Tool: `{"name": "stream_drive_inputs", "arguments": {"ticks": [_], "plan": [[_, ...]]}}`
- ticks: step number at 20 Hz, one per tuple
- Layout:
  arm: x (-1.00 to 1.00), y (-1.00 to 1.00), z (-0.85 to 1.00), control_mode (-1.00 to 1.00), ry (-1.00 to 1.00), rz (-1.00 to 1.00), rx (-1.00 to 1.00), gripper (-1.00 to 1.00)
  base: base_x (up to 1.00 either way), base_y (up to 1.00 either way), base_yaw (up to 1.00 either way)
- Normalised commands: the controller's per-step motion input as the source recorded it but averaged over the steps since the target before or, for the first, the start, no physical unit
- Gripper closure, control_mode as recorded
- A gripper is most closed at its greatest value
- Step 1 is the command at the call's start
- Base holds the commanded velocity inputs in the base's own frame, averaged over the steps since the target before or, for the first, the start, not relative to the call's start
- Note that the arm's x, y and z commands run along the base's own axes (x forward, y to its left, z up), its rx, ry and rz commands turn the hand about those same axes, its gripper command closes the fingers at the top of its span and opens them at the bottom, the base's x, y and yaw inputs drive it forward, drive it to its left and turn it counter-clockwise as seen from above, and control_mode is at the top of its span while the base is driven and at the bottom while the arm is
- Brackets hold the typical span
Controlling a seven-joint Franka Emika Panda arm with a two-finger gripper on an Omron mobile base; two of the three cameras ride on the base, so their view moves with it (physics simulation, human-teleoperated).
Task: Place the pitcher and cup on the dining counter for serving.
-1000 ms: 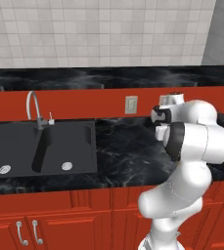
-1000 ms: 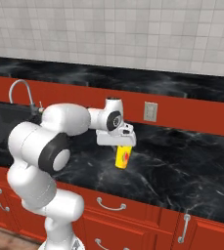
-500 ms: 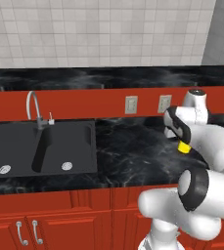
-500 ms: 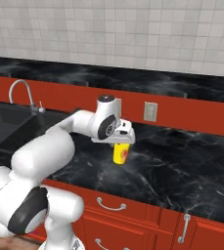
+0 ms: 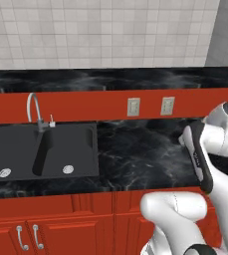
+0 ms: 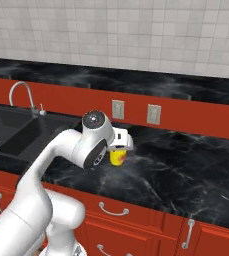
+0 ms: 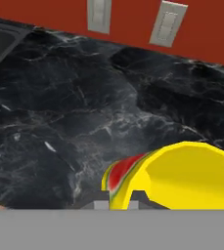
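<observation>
One item is in hand: your hand [image 6: 120, 150] is pinched tight on the small opaque yellow cup [image 6: 117, 157], carried clear above the black marbled countertop [image 6: 186, 170] in front of the grey wall outlets [image 6: 154, 114]. You look to be mid-transfer. Next, I'd say, carry it to the dining counter, keeping the cup upright, then lower and release.

The cup [image 7: 187, 176] is bright yellow with a red-and-green patch, possibly fruit-like, above the black marbled countertop [image 7: 74, 112].
</observation>
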Motion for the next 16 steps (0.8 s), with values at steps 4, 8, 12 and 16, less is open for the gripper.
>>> {"name": "stream_drive_inputs", "arguments": {"ticks": [4,8,12,16], "plan": [[-0.56,0.35,0.65,-1.0,-0.27,0.17,-0.03,1.0,0.0,0.0,0.0],[-0.49,0.62,0.82,-1.0,-0.25,0.22,-0.1,1.0,0.0,0.0,0.0],[-0.61,0.64,0.91,-1.0,-0.1,0.23,-0.12,1.0,0.0,0.0,0.0],[-0.41,0.69,0.5,1.0,0.0,0.16,-0.07,1.0,-0.08,0.25,0.07]]}}
